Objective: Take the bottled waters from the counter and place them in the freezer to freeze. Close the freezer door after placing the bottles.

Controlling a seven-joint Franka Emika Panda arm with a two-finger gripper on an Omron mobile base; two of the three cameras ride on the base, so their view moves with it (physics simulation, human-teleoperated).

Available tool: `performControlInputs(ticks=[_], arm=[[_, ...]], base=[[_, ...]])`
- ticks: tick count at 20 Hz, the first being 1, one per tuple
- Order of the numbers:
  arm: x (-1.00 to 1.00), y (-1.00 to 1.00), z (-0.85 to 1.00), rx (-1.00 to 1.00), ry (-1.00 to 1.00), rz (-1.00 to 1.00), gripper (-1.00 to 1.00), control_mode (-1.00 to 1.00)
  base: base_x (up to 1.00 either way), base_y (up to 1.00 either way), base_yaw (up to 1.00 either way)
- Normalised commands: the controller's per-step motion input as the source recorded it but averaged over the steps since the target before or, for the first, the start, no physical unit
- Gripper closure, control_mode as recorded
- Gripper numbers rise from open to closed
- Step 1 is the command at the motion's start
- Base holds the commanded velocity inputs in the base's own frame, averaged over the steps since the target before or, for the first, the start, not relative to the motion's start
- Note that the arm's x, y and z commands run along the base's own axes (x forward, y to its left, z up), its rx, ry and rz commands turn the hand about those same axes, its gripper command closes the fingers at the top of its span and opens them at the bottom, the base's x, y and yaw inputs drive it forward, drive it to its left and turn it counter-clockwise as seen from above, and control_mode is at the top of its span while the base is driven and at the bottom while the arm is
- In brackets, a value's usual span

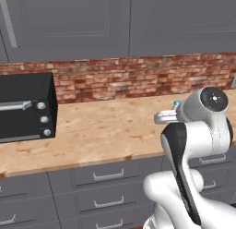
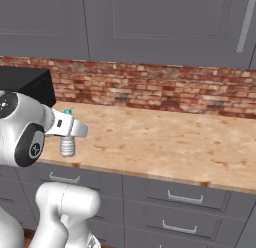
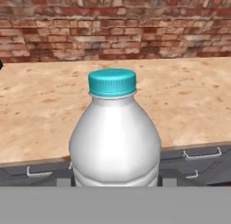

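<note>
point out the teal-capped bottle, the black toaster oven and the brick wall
teal-capped bottle (image 3: 115, 146), hand view, on the pale body below the cap
black toaster oven (image 1: 25, 108), left base view, on its front face by the silver handle
brick wall (image 2: 150, 87), right base view, on the bricks above the counter

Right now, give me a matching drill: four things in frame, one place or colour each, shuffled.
Things:
1. bottle cap
2. toaster oven
3. brick wall
4. drawer fronts

Descriptions:
A. grey with silver handles, below the counter slab
B. teal, on top of the water bottle at the gripper
C. black, standing on the counter at the left of the left base view
D. red-brown, between the counter and the grey upper cabinets

Pairs: 1-B, 2-C, 3-D, 4-A
</note>
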Motion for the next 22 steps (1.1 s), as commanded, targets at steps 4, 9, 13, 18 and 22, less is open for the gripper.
performControlInputs(ticks=[4, 9, 13, 18, 22], arm=[[-0.31, 0.00, 0.08, 0.01, -0.35, 0.00, 1.00, -1.00], [-0.12, 0.00, 0.00, 0.00, -0.35, 0.00, 1.00, -1.00], [-0.03, 0.00, -0.04, 0.00, -0.27, 0.00, 1.00, -1.00], [0.00, 0.00, -0.25, 0.00, -0.02, 0.00, 1.00, -1.00], [0.00, 0.00, 0.00, 0.00, 0.00, 0.00, 1.00, -1.00]], base=[[0.00, 0.00, 0.00], [0.00, 0.00, 0.00], [0.00, 0.00, 0.00], [0.00, 0.00, 0.00], [0.00, 0.00, 0.00]])
